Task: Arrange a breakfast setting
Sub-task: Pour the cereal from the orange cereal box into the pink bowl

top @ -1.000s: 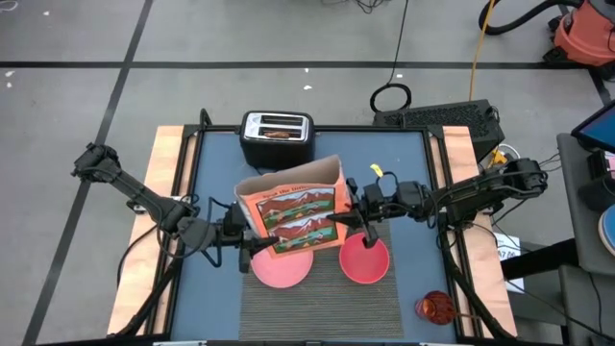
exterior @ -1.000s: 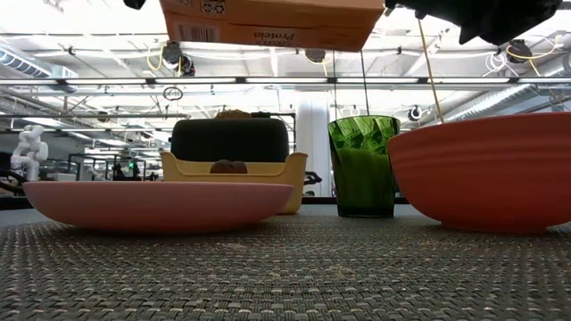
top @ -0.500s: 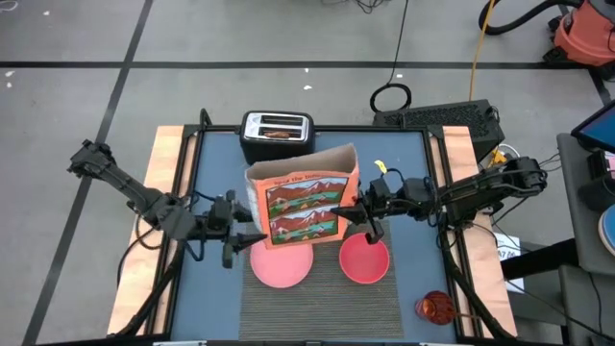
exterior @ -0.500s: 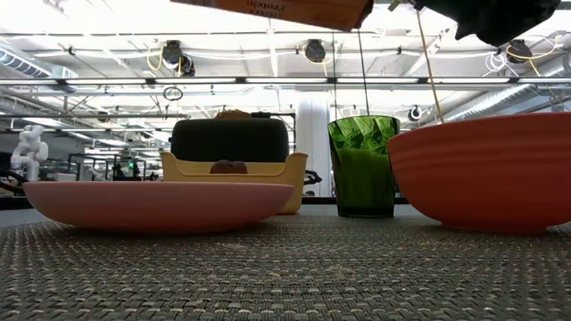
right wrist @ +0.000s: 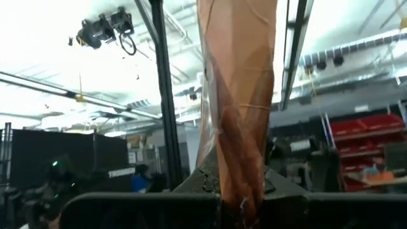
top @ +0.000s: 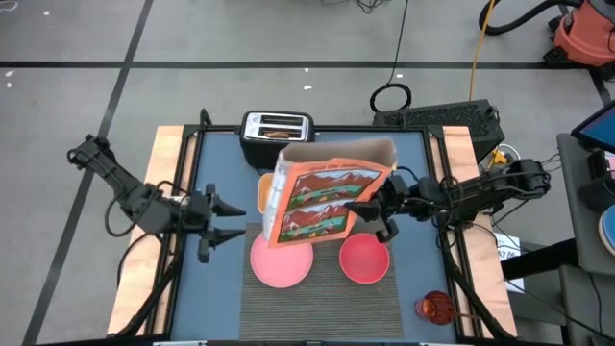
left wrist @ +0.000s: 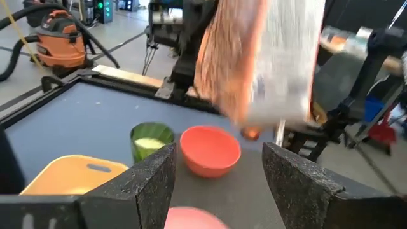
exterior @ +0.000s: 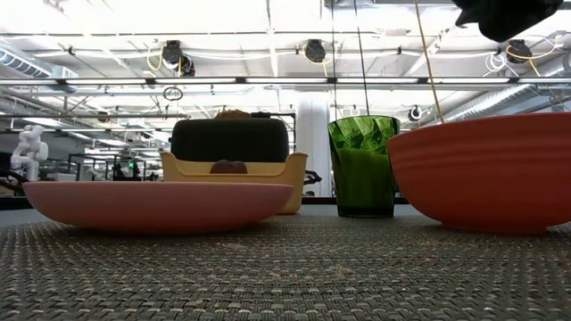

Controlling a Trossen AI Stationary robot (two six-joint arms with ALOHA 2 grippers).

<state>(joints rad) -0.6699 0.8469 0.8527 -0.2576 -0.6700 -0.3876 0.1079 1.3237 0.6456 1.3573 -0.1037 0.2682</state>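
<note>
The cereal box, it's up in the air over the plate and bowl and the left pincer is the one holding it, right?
Not quite. The cereal box is raised over the pink plate and pink bowl, but the right pincer is shut on it, not the left. The high view shows the left pincer open and clear of the box, off to the plate's side.

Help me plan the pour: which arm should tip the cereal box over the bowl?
Right, probably. The right gripper is shut on the cereal box, held in the air beside the pink bowl. The left gripper is open and clear of the box.
</note>
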